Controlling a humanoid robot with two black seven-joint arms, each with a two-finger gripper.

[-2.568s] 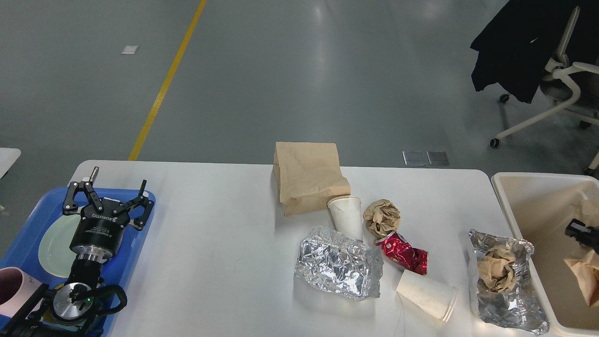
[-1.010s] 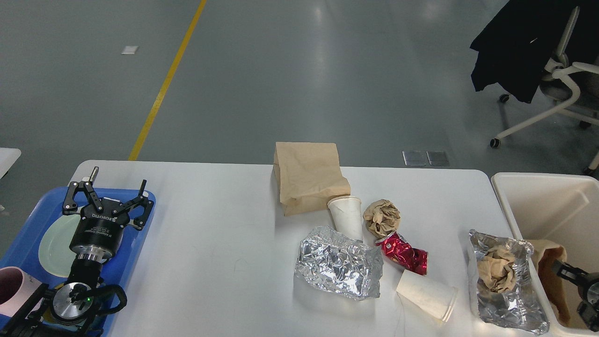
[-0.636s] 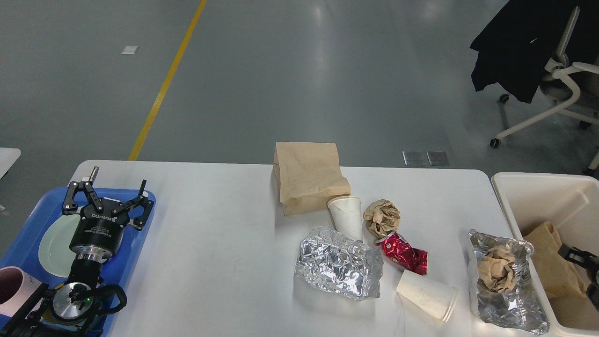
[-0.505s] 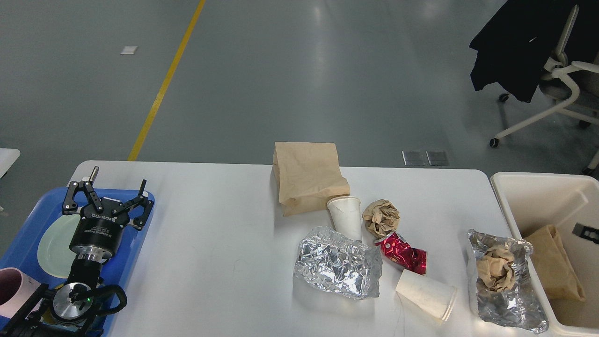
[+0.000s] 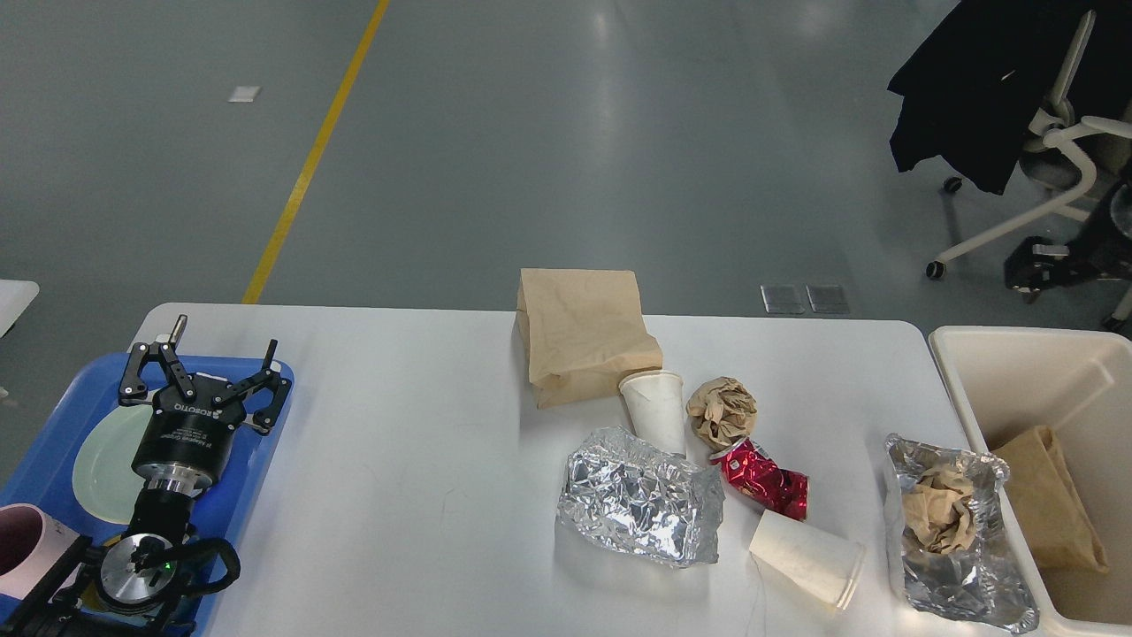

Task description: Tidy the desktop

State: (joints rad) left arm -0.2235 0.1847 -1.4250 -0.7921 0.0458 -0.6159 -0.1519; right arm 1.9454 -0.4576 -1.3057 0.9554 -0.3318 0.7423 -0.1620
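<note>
a brown bag [image 5: 1048, 497] lies in the cream bin [image 5: 1017, 354] right of the cluttered desktop [image 5: 398, 460], right gripper [image 5: 1030, 272] unreadable above it, left gripper [image 5: 205, 372] open; next, likely the nearby foil tray [image 5: 959, 566].

Blue tray [image 5: 53, 442] at the table's left edge, holding a pale green plate [image 5: 106, 456] and a pink cup [image 5: 22, 548]. Cream bin [image 5: 1017, 372] off the right edge; brown bag [image 5: 1048, 500] inside. Beyond the far edge: grey floor, yellow line [image 5: 314, 155], office chair [image 5: 1052, 172] draped in black cloth [image 5: 964, 88].
</note>
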